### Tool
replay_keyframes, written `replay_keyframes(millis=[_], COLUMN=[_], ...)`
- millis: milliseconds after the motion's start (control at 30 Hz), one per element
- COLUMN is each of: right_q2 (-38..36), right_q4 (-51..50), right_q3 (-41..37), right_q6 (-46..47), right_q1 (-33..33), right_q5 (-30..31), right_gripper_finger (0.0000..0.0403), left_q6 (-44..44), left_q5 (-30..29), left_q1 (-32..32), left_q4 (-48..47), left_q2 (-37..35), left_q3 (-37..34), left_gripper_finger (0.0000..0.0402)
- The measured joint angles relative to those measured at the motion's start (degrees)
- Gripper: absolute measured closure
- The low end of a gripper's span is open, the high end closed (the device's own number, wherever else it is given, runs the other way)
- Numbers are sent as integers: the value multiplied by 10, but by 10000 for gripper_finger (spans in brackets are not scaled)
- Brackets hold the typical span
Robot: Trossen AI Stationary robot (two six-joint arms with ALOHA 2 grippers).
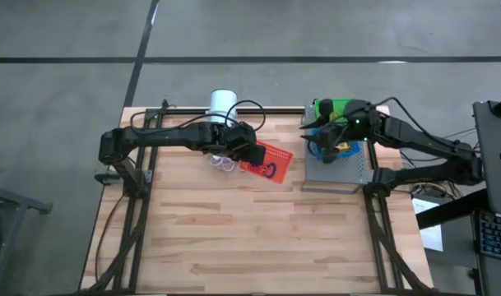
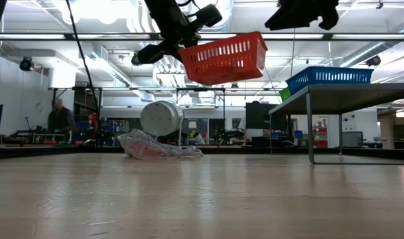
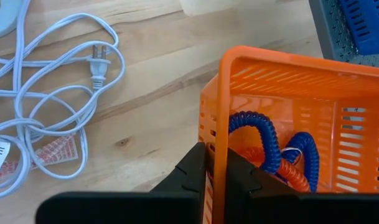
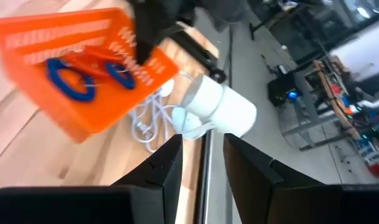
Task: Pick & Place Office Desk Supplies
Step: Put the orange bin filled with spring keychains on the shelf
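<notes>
The left hand (image 3: pixel 215 177) is pinched on the red-orange basket (image 1: pixel 266 161) rim — carried clear of the counter (image 1: pixel 258 238) — while the right hand (image 4: pixel 201 158), fingers apart and empty, moves over the grey tray (image 1: pixel 349 171).

Looks like a robotics lab or workshop hall. Butcher-block table (image 1: pixel 258 230) on a black metal frame, set on bare grey concrete floor (image 1: pixel 69 82). Beyond the left gripper's (image 3: pixel 215 180) closed jaws, the held basket, wood and a coiled cord (image 3: pixel 46 124). Past the right gripper's (image 4: pixel 201 155) parted jaws, workbenches crowded with electronics (image 4: pixel 338 81). Farther back, exposed ceiling ducts (image 2: pixel 109 63), strip lights, shelving, a person (image 2: pixel 59 119) at a bench.
</notes>
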Motion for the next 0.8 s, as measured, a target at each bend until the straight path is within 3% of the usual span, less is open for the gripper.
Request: replay_keyframes(millis=[267,533,800], right_q2=[21,111,181], right_q4=[-91,-218,-294], right_q3=[8,139,220], right_q6=[-13,-9,-12], right_q1=[64,130,160], right_q5=[13,124,95], right_gripper_finger=[294,294,294], left_q6=[0,0,28], left_q5=[2,2,14], left_q1=[1,2,2], left_q4=[0,2,1], left_q2=[0,0,0], left_q3=[0,0,0], left_gripper_finger=[373,373,373])
